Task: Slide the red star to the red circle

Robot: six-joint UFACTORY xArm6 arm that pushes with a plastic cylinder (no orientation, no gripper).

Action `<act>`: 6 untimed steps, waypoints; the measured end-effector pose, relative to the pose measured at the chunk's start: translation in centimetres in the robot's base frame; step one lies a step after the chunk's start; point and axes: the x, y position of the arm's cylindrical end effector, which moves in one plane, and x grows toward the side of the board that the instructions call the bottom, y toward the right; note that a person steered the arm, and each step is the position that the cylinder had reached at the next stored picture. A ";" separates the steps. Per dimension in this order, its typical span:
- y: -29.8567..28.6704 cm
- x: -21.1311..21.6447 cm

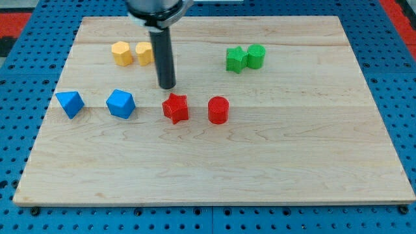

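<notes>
A pale wooden board [214, 169] lies on a blue pegboard. Near its middle sits the red star [175, 108], and just to the view's right of it, with a small gap between them, the red circle [218, 110] — a short cylinder.

The arm carries no claw at all, only a straight dark rod; nothing opens, closes or holds. The rod's tip [168, 87] rests just above the star toward the view's top, slightly to its left, seemingly not touching it.

The risk, as I judge it: from this spot a push would drive the star toward the view's bottom, not across to the circle. An off-centre shove could also spin the star past its target — or knock the circle away.

Elsewhere: two blue blocks [121, 103] at the view's left, two yellow blocks [121, 53] beside the rod, two green blocks [245, 58] toward the top right.
</notes>
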 end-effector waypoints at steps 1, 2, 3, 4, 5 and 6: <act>-2.3 2.4; -4.0 5.3; 0.0 5.8; 3.6 5.8; 4.2 5.8; 1.1 4.4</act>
